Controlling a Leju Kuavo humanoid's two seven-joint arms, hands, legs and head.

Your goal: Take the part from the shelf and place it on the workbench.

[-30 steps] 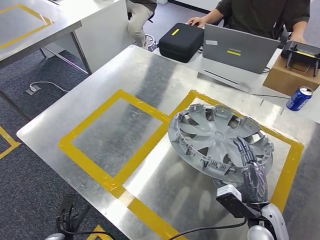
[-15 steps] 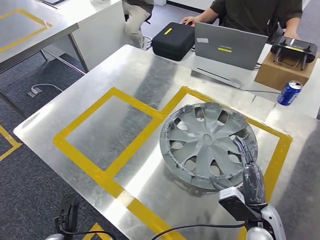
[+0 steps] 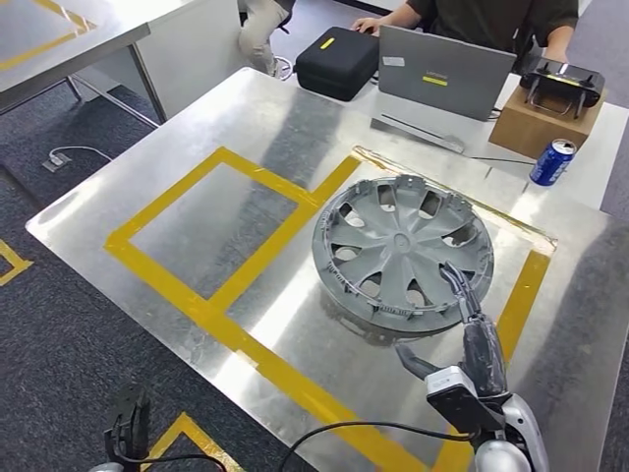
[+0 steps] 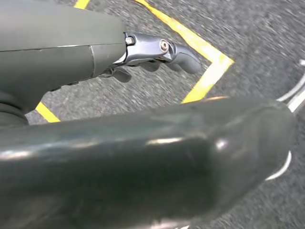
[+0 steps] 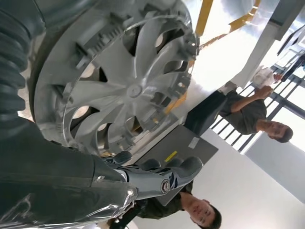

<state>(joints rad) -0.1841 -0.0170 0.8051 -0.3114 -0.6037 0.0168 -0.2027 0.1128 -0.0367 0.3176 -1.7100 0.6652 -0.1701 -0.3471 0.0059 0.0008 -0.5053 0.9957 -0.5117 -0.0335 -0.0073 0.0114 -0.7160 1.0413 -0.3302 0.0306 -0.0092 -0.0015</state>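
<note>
Head view: right hand reaching up from the near edge, dark fingers stretched onto the near rim of the grey wheel cover, thumb splayed off to the side, apart from the rim. Wheel cover flat on the metal workbench, beyond the fingertips, inside the yellow tape frame. Left hand hanging over carpet, fingers loosely extended, holding nothing.
</note>
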